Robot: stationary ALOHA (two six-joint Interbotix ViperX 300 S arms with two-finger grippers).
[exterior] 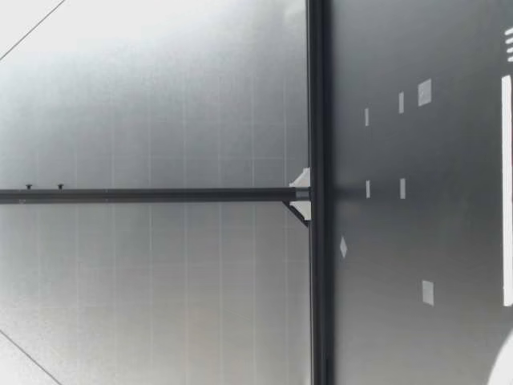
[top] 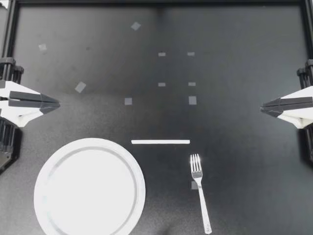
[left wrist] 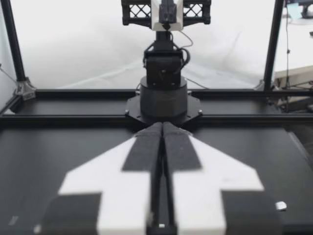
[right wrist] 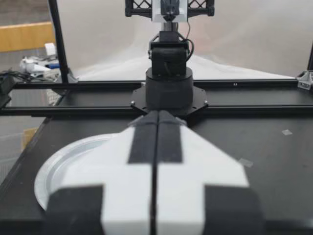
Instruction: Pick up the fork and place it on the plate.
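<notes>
Both grippers are pressed closed with nothing in them: your left gripper sits at the table's left edge and your right gripper at its right edge, tips aimed at each other across the middle. The reach turns on the fork. It lies flat on the right half, toward the near edge (the one the low camera looks in from), so from the right gripper it is inward and nearward. The right arm is clearly the closer one, since the left would have to reach past the plate. The fork's long axis runs almost from near edge to far edge, leaning slightly, with tines toward the far edge and handle toward the near one. That is roughly crosswise to the way the right fingers point. You will likely need to open up and turn the wrist so the jaws straddle the handle across its width. The plate lies well apart from the fork, toward the near left corner.
</notes>
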